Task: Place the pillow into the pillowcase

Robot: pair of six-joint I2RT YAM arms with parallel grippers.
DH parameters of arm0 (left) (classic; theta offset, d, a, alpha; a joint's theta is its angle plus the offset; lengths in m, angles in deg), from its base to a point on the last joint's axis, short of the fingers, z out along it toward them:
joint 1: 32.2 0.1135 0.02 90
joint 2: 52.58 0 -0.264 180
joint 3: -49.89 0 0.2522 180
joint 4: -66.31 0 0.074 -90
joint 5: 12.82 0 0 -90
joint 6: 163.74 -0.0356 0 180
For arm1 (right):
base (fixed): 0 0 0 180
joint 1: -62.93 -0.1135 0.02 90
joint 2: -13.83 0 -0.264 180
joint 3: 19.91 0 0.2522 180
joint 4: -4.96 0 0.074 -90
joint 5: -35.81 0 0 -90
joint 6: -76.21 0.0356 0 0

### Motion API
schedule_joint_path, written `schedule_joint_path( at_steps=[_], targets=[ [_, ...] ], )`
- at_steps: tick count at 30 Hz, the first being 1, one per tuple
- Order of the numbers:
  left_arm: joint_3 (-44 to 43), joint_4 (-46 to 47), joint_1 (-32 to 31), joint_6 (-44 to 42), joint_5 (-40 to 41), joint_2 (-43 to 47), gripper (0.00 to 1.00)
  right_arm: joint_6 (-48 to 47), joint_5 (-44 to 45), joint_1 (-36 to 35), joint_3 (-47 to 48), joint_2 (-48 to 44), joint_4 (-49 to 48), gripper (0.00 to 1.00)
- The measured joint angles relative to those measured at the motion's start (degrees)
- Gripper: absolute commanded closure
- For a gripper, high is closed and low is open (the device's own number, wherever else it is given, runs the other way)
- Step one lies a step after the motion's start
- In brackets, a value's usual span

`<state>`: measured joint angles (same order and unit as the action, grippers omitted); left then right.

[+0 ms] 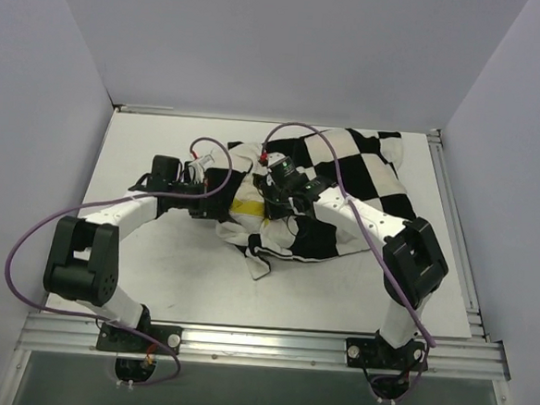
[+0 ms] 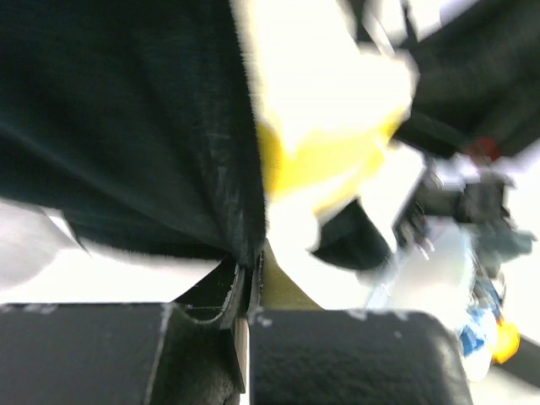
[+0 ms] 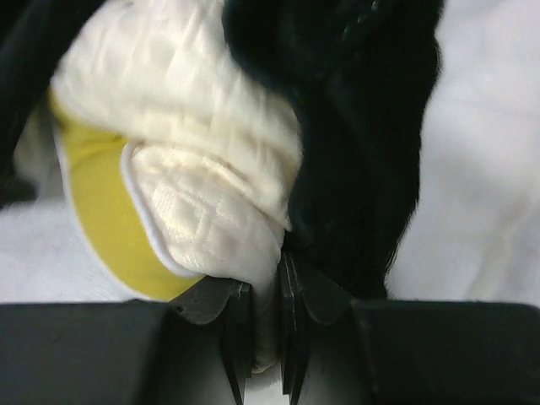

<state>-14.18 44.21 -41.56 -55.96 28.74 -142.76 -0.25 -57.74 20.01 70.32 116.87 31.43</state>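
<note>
lab test booth: white table (image 1: 173,270), plain walls (image 1: 290,46).

Twin black-and-white arms
Left arm (image 1: 126,213) and right arm (image 1: 366,218): white links, black joints, looping purple cables (image 1: 9,260); left gripper (image 2: 251,283) matte black.

pillow (image 1: 246,206) mostly hidden inside pillowcase (image 1: 365,167), left wrist view blurred

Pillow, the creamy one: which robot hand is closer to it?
Right. The right gripper is pinching the pillow itself. The left gripper pinches the black pillowcase cloth, with the pillow just beyond.
</note>
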Motion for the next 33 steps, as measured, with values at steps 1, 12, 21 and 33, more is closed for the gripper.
schedule_joint_path(
  at_steps=[1, 12, 21, 33],
  targets=[
    [-0.1, -1.1, 0.0, -0.7, -1.4, 0.8, 1.00, 0.9, -0.5, 0.6, 0.3, 0.0, 0.2, 1.00],
    [-3.6, -11.8, 0.0, -1.9, -12.5, 5.7, 1.00, 9.3, -3.3, -0.5, 7.5, 12.9, -0.7, 1.00],
    [-2.1, 8.0, 0.2, 21.3, -17.4, 10.1, 1.00, 16.4, -11.6, -1.4, 8.0, 16.8, -8.2, 0.93],
    [-1.6, 16.8, 1.8, 30.4, -20.2, 9.2, 1.00, 28.3, -35.3, 0.9, -6.0, 6.6, -27.2, 0.39]
  ],
)
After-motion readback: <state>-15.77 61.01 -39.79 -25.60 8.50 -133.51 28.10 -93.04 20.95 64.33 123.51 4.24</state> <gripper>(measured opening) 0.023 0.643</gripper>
